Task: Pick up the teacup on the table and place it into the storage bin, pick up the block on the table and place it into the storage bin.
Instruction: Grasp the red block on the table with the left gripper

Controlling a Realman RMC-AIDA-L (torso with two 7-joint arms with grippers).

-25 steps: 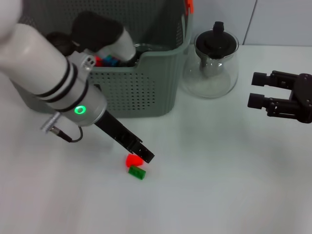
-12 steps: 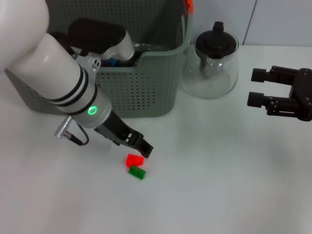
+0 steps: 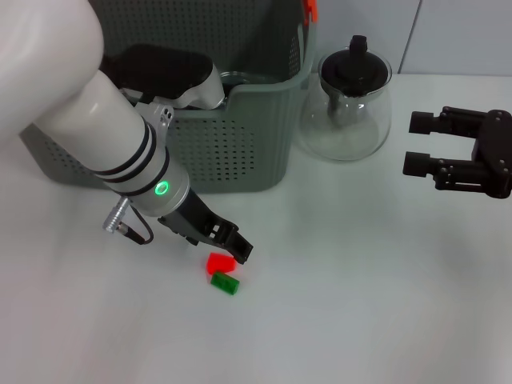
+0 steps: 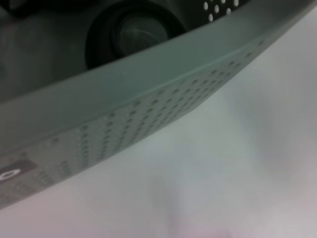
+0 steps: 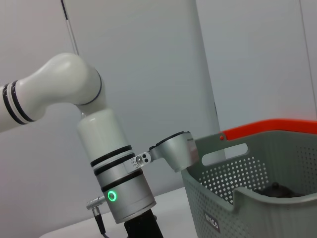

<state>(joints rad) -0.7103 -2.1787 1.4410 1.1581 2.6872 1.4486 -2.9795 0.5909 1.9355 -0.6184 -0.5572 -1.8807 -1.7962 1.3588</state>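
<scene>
Left gripper [image 3: 240, 251]: low over white table [image 3: 360, 304], tip just above small red plastic block [image 3: 219, 262]; finger spread cannot be told.
Red block: on table in front of large grey-green perforated plastic storage bin [image 3: 240, 152], touching small green plastic block [image 3: 225, 283].
Handling: likely light, rigid, smooth; best pinched across flat opposite sides, clear of green neighbour.
Teacup: dark round shape inside bin in left wrist view, possibly it.
Right gripper [image 3: 420, 144]: parked with fingers spread, right of clear glass teapot with black lid [image 3: 346, 100].
</scene>
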